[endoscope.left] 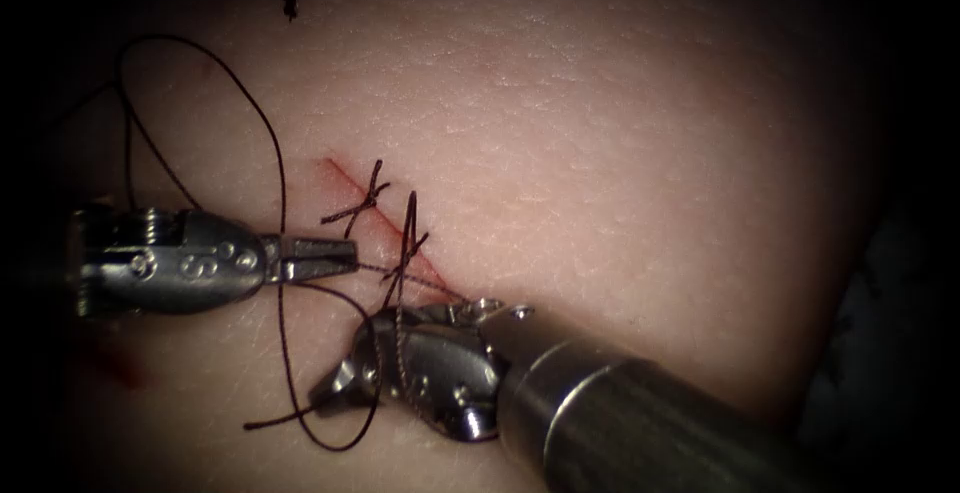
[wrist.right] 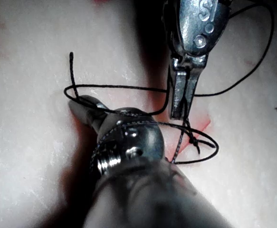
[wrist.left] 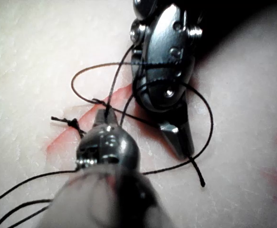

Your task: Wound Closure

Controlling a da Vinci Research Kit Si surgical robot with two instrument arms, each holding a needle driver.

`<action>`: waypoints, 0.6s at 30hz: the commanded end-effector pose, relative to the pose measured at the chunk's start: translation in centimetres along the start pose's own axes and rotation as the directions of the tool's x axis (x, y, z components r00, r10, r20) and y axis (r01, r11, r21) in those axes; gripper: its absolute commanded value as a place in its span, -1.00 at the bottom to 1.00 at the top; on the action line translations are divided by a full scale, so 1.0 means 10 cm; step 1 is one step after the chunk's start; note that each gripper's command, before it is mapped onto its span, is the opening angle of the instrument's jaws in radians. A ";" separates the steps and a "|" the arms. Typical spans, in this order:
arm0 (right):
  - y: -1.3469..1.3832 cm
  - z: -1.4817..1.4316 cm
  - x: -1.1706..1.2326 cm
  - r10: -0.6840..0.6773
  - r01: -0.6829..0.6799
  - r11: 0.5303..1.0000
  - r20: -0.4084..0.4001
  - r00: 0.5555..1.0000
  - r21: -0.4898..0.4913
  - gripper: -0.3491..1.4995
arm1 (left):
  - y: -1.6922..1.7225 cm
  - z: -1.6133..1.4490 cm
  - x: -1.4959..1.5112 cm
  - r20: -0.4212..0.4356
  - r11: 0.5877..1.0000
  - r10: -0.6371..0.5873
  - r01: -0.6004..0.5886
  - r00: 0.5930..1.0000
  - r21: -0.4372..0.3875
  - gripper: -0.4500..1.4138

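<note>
The cut (endoscope.left: 385,223) runs slantwise across the tissue (endoscope.left: 600,153), with two knotted stitches (endoscope.left: 366,198) across it. On the left of the cut, my left tool (endoscope.left: 335,257) is shut on the thread (endoscope.left: 281,163) at its tip. From there a strand runs to the cut's lower end. At the cut's lower end, my right tool (endoscope.left: 330,391) points down and left. It is shut on the thread near its short free end (endoscope.left: 262,422). A loop of thread (wrist.left: 210,124) is wound round the right tool (wrist.left: 178,140). The left tool's fingers (wrist.right: 182,95) stand just below a stitch.
A long slack loop of thread (endoscope.left: 160,43) lies on the tissue to the upper left. A small dark mark (endoscope.left: 291,0) sits at the top. Red fluid stains the tissue at the lower left (endoscope.left: 120,368). The right tool's thick shaft (endoscope.left: 640,423) crosses the lower right.
</note>
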 end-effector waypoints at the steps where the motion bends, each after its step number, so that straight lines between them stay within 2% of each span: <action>1: 0.002 0.005 -0.003 0.001 -0.001 1.000 0.001 1.000 0.003 -1.00 | 0.005 0.008 -0.004 -0.001 1.000 -0.007 0.007 1.000 -0.003 -1.00; 7: 0.005 -0.022 -0.013 0.055 -0.055 0.998 0.011 0.998 -0.039 -1.00 | 0.010 0.008 -0.008 0.002 1.000 -0.001 0.001 1.000 -0.005 -1.00; 10: 0.012 -0.058 -0.018 0.098 -0.103 0.990 -0.055 0.994 -0.094 -1.00 | 0.023 0.011 -0.014 0.001 1.000 0.008 -0.008 1.000 -0.020 -1.00; 14: 0.016 -0.085 -0.023 0.119 -0.131 0.983 -0.100 0.988 -0.128 -1.00 | 0.036 0.011 -0.023 0.014 0.999 0.009 -0.008 1.000 -0.038 -1.00; 18: 0.019 -0.098 -0.026 0.134 -0.154 0.977 -0.141 0.981 -0.147 -1.00 | 0.045 0.003 -0.037 0.017 0.999 0.012 -0.011 1.000 -0.052 -1.00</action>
